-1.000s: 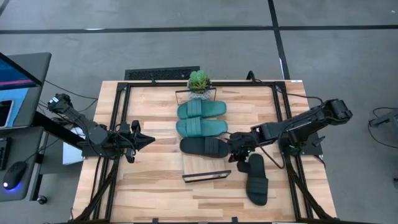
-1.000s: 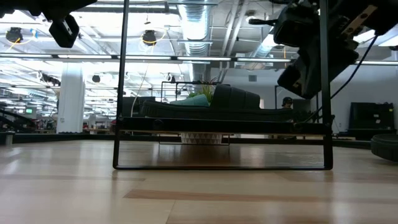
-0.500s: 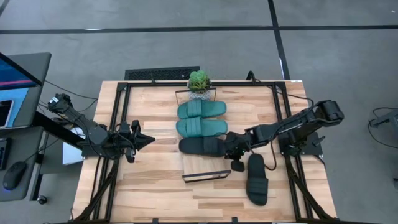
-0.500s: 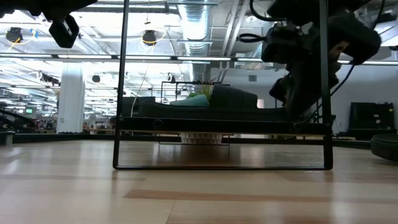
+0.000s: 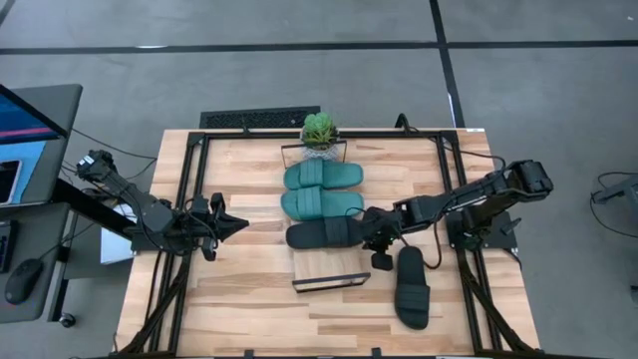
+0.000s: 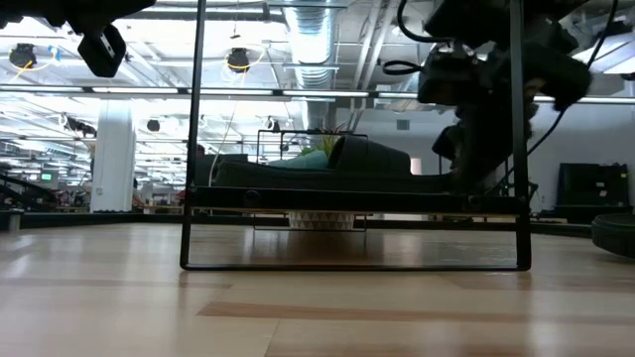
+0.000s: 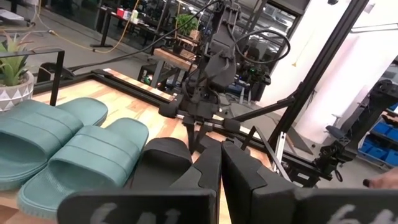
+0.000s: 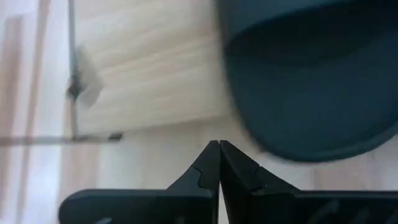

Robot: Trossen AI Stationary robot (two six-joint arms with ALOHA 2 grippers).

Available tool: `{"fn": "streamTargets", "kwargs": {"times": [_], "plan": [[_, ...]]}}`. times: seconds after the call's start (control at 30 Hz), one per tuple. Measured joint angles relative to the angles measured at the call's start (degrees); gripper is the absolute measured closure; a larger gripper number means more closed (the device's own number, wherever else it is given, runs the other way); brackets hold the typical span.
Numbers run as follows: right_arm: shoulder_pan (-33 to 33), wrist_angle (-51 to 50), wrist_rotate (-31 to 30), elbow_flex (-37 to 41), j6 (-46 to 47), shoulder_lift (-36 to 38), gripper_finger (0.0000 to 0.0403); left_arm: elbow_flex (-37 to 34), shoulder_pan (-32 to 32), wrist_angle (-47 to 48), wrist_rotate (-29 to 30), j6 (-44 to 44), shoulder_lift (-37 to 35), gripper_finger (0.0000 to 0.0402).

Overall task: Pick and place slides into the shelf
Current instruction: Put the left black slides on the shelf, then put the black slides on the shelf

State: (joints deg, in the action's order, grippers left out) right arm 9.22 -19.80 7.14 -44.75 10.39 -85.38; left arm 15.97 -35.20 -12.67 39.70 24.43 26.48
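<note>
The right tool, fully closed and empty, was pressed against a black slide on the shelf.

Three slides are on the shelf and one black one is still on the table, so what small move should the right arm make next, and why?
Probably draw the right hand back from the black rubbery slide on the long light-wood shelf and swing it toward the black slide on the table. Its fingers are shut beside the shelved slide, holding nothing, and that last slide lies off the shelf, which has bare plank left.
</note>
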Motion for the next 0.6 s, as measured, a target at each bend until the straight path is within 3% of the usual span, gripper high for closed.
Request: {"fn": "streamTargets", "kwargs": {"times": [0.13, 0.37, 0.47, 0.6], "plan": [[0.61, -5.23, 5.12, -1.19, -0.35, 0.00, 0.0403, 0.00, -0.01, 0.00, -0.02, 0.02, -0.01, 0.0401], [1.02, -14.04, 4.75, -7.65, -2.28, 0.00, 0.0403, 0.00, -0.02, -0.02, -0.42, 0.00, -0.02, 0.0401], [0.97, -21.45, 0.94, -11.85, -4.74, 0.00, 0.0403, 0.00, -0.02, -0.04, -1.89, 0.00, 0.00, 0.0401], [0.35, -35.26, -9.13, -17.85, -5.92, 0.00, 0.0403, 0.00, -0.02, -0.04, -2.43, 0.02, -0.02, 0.0401]]}}
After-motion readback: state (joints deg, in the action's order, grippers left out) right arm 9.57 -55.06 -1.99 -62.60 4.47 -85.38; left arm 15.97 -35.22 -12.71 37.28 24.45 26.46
